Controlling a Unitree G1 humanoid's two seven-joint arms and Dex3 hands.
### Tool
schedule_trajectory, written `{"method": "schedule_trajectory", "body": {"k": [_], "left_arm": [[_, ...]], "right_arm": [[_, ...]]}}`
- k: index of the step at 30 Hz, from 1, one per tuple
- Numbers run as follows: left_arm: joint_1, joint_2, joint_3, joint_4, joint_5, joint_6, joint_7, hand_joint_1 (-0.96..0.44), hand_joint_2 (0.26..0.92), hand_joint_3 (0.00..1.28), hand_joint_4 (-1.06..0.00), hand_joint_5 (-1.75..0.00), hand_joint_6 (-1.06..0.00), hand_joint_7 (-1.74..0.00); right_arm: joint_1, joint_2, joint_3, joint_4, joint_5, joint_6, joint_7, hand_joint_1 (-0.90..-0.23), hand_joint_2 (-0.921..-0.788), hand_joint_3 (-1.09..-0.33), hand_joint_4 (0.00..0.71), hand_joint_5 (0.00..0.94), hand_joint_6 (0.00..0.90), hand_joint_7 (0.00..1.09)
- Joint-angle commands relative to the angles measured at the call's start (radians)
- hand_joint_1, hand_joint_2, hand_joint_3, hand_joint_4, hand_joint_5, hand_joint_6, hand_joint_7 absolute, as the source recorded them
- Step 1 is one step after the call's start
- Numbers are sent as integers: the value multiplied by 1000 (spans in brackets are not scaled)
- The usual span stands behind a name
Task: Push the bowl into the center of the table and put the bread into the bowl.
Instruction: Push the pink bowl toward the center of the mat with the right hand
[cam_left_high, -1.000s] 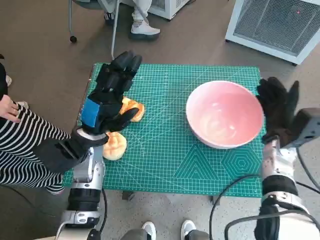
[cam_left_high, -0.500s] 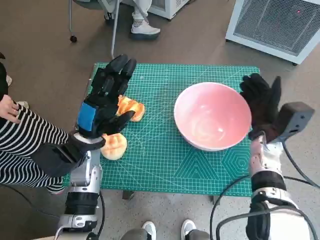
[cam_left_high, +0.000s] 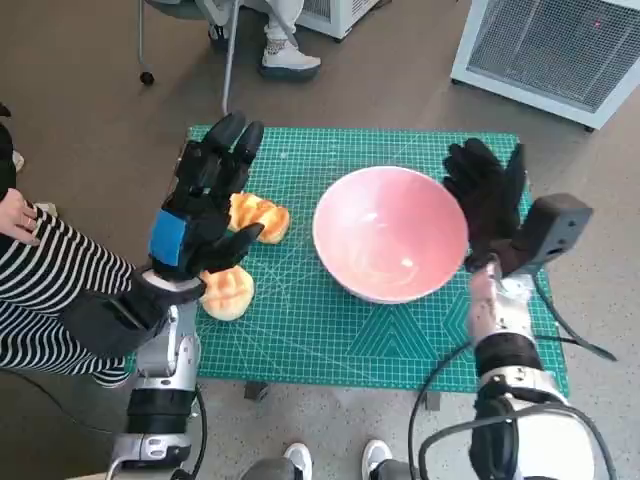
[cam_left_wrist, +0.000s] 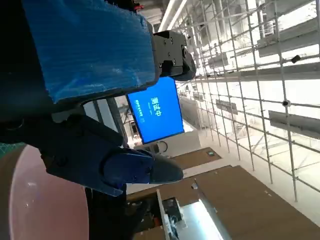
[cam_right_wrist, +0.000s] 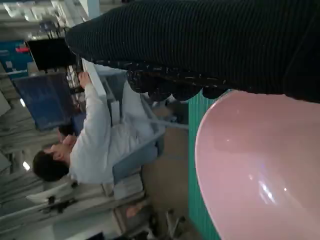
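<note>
The pink bowl (cam_left_high: 388, 246) stands empty near the middle of the green mat (cam_left_high: 330, 330); it also shows in the right wrist view (cam_right_wrist: 260, 175) and as a pink edge in the left wrist view (cam_left_wrist: 35, 200). My gloved right hand (cam_left_high: 488, 200) is flat against the bowl's right side, fingers spread. Two pieces of bread lie at the mat's left: one (cam_left_high: 262, 216) farther back, one (cam_left_high: 228, 292) nearer the front edge. Raised above them is my left hand (cam_left_high: 205, 200), fingers spread and holding nothing.
A person in striped trousers (cam_left_high: 40, 290) sits close to the table's left edge. Someone's shoe (cam_left_high: 288, 60) and a chair leg lie beyond the far edge. A white unit (cam_left_high: 560, 50) stands at the back right. A seated person (cam_right_wrist: 95, 145) appears in the right wrist view.
My right hand has pushed the bowl leftward across the mat, from the right side to near the middle. The left hand has drifted slightly left above the bread.
</note>
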Motion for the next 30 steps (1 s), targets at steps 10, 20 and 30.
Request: {"method": "schedule_trajectory", "body": {"k": [10,20,30], "left_arm": [[45,10,0,-54,16,-12,9,-609,921,245,-164,-16,-62,-413],[46,7,2,-51,28,-10,18,-612,921,253,-161,-9,-70,-385],[25,-7,-19,-55,52,3,45,-620,921,265,-156,-4,-74,-368]], "right_arm": [[-23,50,-51,32,50,69,13,-657,-921,-879,118,2,129,269],[-21,12,-33,7,25,22,39,-682,-921,-876,117,1,124,249],[11,-17,19,-100,6,-142,121,-718,-921,-844,124,9,135,257]]}}
